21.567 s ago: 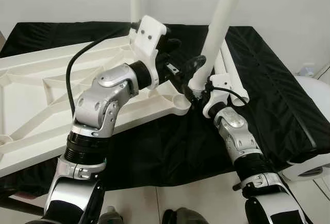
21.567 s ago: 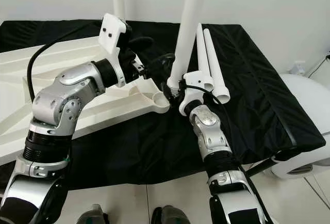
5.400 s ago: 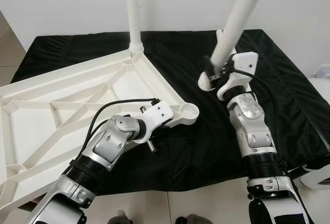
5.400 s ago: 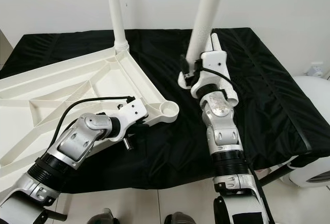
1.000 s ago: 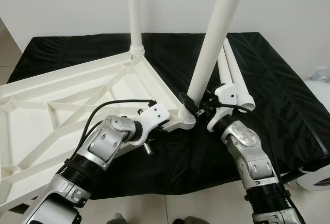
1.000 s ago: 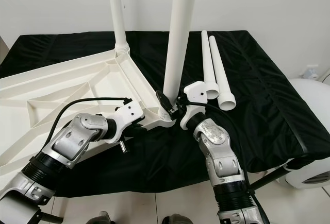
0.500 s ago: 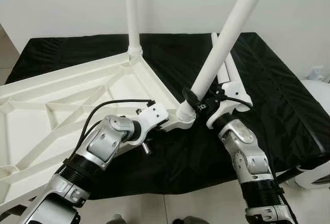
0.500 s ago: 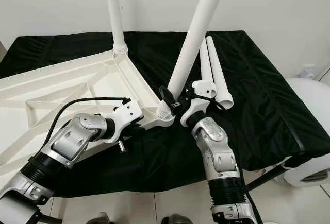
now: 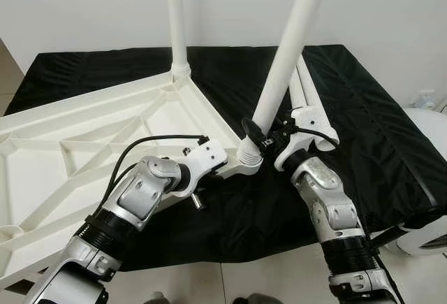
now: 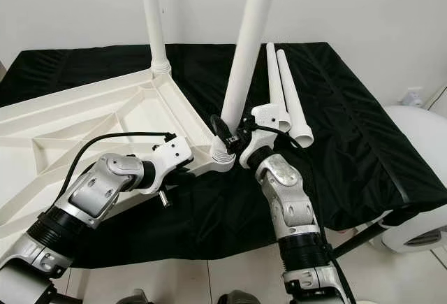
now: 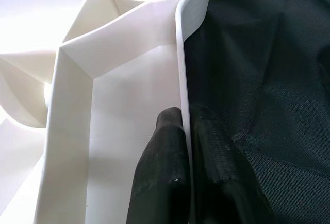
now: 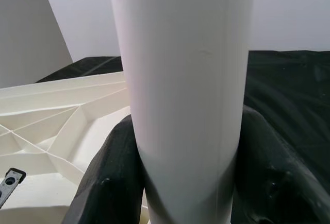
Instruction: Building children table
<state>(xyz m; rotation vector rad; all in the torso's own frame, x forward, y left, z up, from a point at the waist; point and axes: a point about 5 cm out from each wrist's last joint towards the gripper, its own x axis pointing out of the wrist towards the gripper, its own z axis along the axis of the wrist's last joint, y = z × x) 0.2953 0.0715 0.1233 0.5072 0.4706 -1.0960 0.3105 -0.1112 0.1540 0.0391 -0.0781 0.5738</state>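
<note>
The left gripper (image 11: 186, 131) pinches the upturned tabletop's (image 9: 84, 150) rim beside the corner socket (image 9: 248, 161). One leg (image 9: 174, 17) already stands; the right gripper (image 10: 234, 136) clamps a second leg (image 10: 244, 45) entering that socket. Two spare legs (image 10: 286, 98) wait on the black cloth (image 10: 363, 129).

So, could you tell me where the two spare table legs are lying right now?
The two spare legs lie side by side on the black cloth, on the robot's right, just behind the right gripper.
</note>
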